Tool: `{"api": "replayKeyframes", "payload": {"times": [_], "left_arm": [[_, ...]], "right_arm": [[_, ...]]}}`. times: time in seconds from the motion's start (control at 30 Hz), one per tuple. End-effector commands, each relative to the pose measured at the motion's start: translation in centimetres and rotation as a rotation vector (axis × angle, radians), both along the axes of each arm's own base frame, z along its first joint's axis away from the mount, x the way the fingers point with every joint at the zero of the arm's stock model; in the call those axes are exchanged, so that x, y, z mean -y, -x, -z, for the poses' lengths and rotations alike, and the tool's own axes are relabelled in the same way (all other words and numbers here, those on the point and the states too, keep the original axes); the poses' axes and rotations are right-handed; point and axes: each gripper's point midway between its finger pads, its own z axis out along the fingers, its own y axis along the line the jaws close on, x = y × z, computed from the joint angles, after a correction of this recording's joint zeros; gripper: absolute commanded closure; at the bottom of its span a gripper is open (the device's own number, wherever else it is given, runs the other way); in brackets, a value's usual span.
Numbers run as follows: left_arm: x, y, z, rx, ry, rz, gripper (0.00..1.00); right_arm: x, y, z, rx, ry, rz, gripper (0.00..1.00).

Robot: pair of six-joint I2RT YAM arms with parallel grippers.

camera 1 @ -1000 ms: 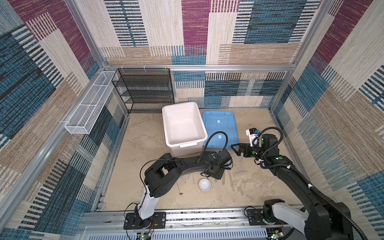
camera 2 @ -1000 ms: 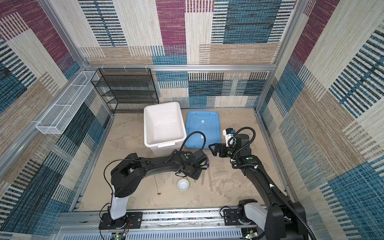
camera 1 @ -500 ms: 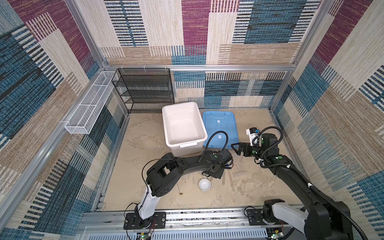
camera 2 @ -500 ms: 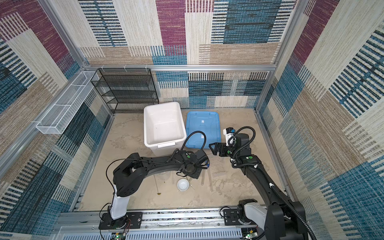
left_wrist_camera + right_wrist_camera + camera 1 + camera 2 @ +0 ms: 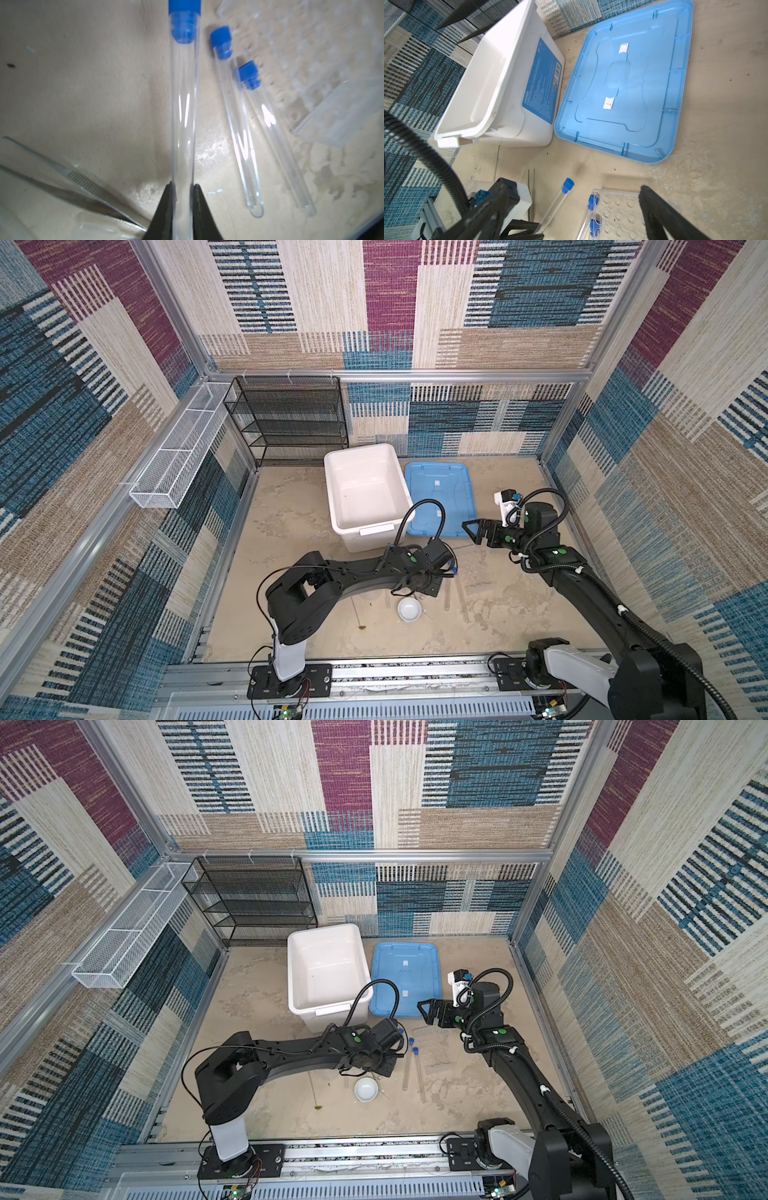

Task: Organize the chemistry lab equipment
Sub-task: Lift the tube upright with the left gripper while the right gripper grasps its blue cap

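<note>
L end effector (image 5: 183,186) newly clamped on test tube (image 5: 184,104) — cap fwd, R end effector (image 5: 470,531) gaping

In a top view, a white box (image 5: 365,493) sits on the sandy floor (image 5: 291,531). A blue lid (image 5: 440,497) lies flat just to its right. A black shelf (image 5: 291,423) stands by the back wall. The left gripper (image 5: 430,588) is low, close to a little white dish (image 5: 409,609). Two clear tubes (image 5: 448,593) lie beside it. The right gripper (image 5: 471,531) hangs by the lid's near edge.
</note>
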Motion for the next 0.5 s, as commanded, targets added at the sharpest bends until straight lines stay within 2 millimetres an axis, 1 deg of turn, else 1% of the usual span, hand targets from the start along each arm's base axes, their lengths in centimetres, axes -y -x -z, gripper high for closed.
{"api": "replayKeyframes", "payload": {"times": [0.0, 0.1, 0.2, 0.3, 0.4, 0.47], "left_arm": [[2.5, -1.2, -2.9, 0.11, 0.164, 0.052, 0.86], [2.8, -1.2, -4.0, 0.163, 0.23, 0.083, 0.86], [2.7, -1.2, -5.2, 0.23, 0.29, 0.098, 0.86], [2.3, -1.4, -6.3, 0.301, 0.33, 0.108, 0.86], [2.1, -1.2, -6.7, 0.339, 0.335, 0.143, 0.86], [2.0, -1.1, -6.8, 0.354, 0.338, 0.158, 0.86]], "right_arm": [[-0.6, 0.1, -1.7, 0.016, -0.031, -0.027, 0.0], [-1.1, 0.3, -2.7, 0.02, -0.043, -0.063, 0.0], [-2.3, 1.0, -3.1, 0.001, -0.083, -0.148, 0.02], [-3.2, 1.3, -2.2, -0.059, -0.113, -0.206, 0.05], [-4.3, 1.6, -1.3, -0.108, -0.139, -0.269, 0.12], [-5.2, 1.8, -0.8, -0.13, -0.134, -0.301, 0.14]]}}
